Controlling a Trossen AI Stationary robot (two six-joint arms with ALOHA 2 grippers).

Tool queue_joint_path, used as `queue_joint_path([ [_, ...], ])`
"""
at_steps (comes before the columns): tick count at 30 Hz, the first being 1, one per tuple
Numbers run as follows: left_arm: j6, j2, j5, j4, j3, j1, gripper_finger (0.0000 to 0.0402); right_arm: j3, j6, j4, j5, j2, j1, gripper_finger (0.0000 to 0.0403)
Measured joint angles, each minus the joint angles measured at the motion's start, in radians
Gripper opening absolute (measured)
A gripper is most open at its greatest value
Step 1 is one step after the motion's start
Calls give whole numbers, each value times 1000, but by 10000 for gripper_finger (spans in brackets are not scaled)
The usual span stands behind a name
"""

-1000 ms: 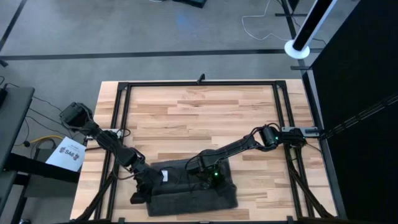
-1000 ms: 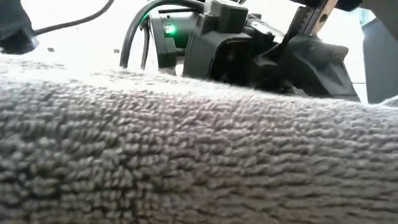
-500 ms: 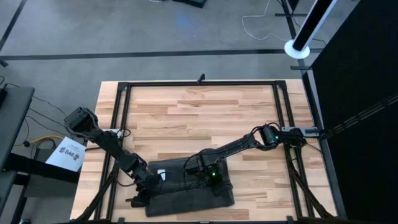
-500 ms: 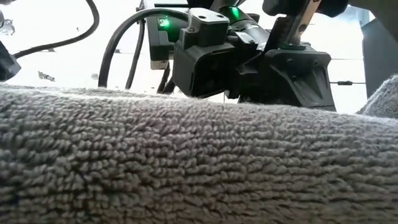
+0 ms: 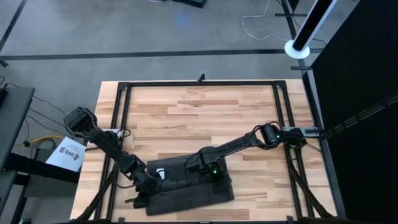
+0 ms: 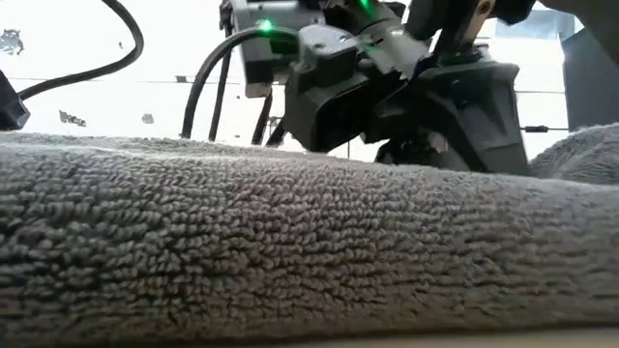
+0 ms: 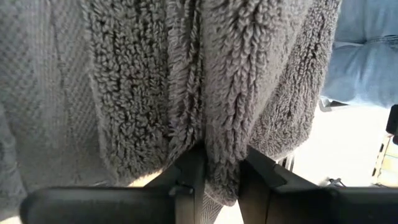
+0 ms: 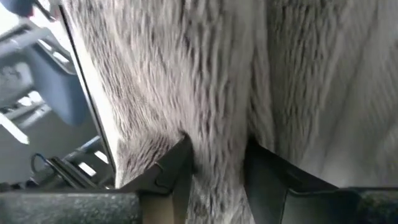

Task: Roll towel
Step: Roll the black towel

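Four cameras: one overhead, one at tabletop level, one on each wrist.

The high view looks straight down on the wooden plank tabletop (image 5: 205,112); low and wrist views sit pressed close against the dark charcoal-grey terry towel (image 5: 189,190), which all share.

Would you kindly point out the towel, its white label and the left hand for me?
towel (image 5: 193,193): high view, middle of the dark folded cloth.
white label (image 5: 160,175): high view, small tag near the towel's left end.
left hand (image 7: 221,177): left wrist view, between its fingertips, pinching a towel fold.
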Motion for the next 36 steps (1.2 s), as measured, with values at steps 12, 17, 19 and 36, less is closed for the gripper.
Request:
queue_joint_path([
  [12,16,0,-7,-21,0,-14,45,-46,-46,-26,54,-1,0,118],
  [17,-23,-16,-8,-53,0,-11,53,-54,-36,9,71,-3,0,118],
  [19,-75,-33,-13,-85,0,-11,59,-53,-36,13,78,-3,-1,118],
  [36,-423,-439,-24,-365,27,-22,100,-53,-47,16,92,-3,-2,118],
])
